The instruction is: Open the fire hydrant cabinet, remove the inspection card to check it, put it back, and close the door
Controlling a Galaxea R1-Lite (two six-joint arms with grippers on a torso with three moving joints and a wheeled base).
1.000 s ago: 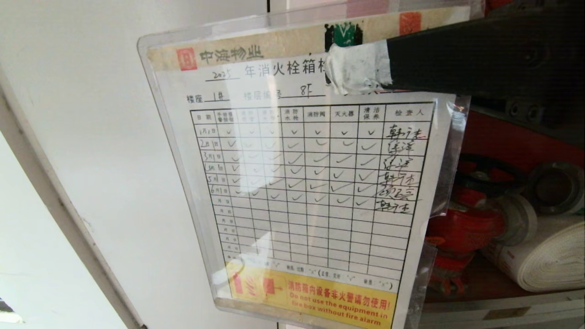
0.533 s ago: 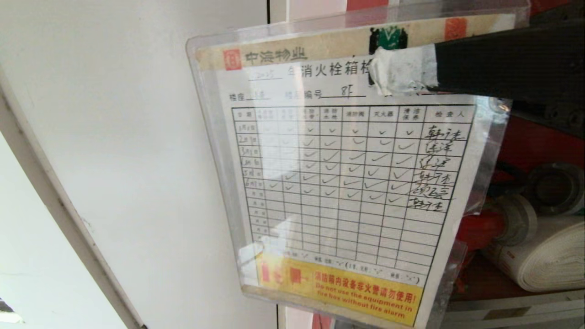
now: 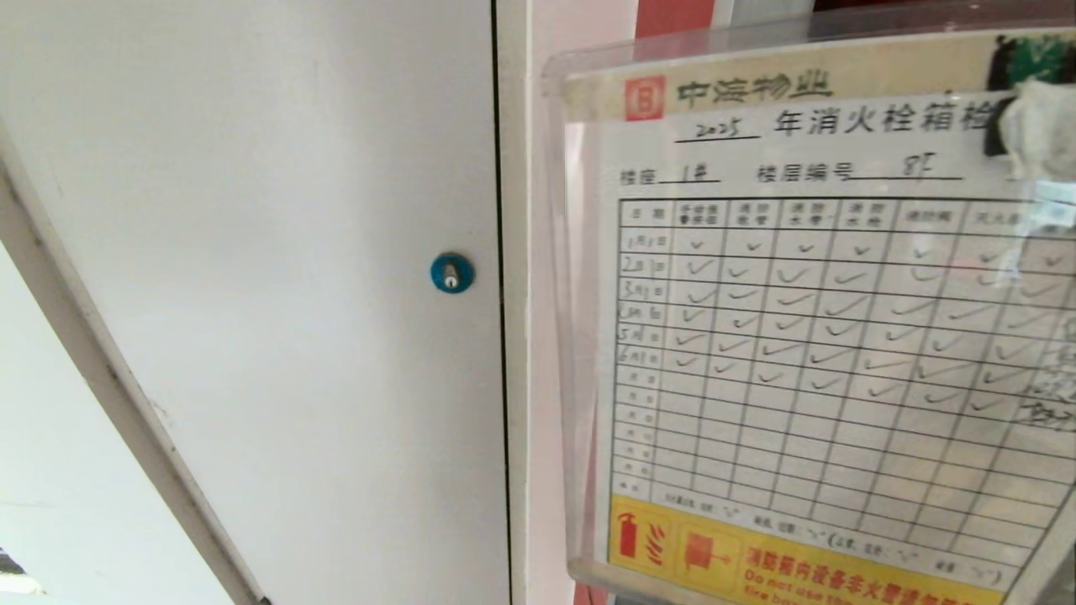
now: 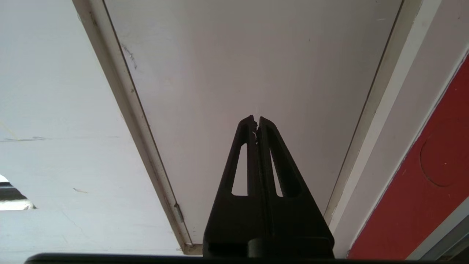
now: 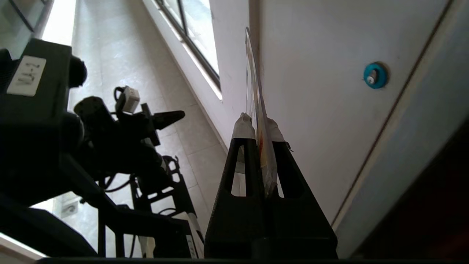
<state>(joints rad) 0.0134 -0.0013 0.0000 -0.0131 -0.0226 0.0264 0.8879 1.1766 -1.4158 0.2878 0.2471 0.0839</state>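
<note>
- One thin laminated sheet is what we are handling: the card (image 3: 807, 336) looks light, flat and fairly stiff, held up in front of the head camera without sagging.
- Its clear plastic sleeve looks glossy, so we judge it slippery; a pinch near an edge could let it slide or swing.
- We would hold it by the top margin, on the tan header, leaving the grid of ticks and signatures readable.
- That is where the right gripper (image 5: 259, 124) has it: its taped fingers (image 3: 1036, 126) are closed on the top edge, seen edge-on between them in the right wrist view.
- In the head view the card fills the right half, beside the white door (image 3: 252, 294) with its blue lock (image 3: 452, 272), and runs off the right edge.
- From the wrist view the bite looks deep, though we cannot be sure how much plastic is inside the pads.
- The left gripper (image 4: 256, 123) sits parked low by the white door, fingers together and holding nothing.
- Only a red strip of the cabinet (image 4: 432, 176) shows in the left wrist view; the card is out of it, and we judge it still has to go back in.
</note>
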